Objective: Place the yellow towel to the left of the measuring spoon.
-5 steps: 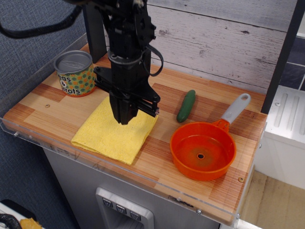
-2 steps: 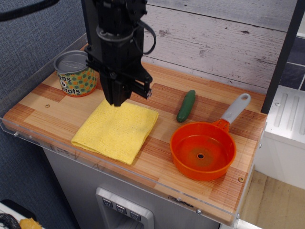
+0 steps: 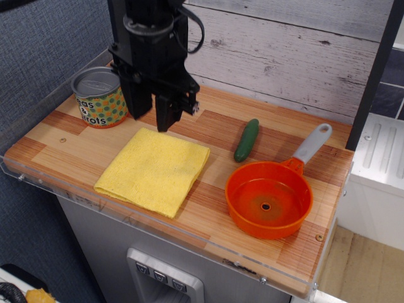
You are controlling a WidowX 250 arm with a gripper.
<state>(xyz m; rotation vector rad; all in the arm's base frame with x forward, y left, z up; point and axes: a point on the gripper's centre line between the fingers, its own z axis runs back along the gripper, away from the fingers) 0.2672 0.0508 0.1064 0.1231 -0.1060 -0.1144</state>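
The yellow towel (image 3: 154, 169) lies flat and folded on the wooden table, left of the middle. The measuring spoon (image 3: 268, 201), an orange round scoop with a grey handle (image 3: 312, 144), lies to the towel's right, a gap of bare wood between them. My gripper (image 3: 151, 121) hangs above the towel's back edge, raised off it. Its two black fingers (image 3: 165, 117) stand apart, with nothing between them.
A tin can (image 3: 100, 96) stands at the back left, close beside the gripper. A small green cucumber-like vegetable (image 3: 247, 140) lies between the towel and the spoon's handle. A wooden wall stands behind. The table's front edge (image 3: 158, 221) has a clear plastic lip.
The gripper has risen off the towel and moved back and to the left, and its fingers now stand apart. The towel has stayed in place.
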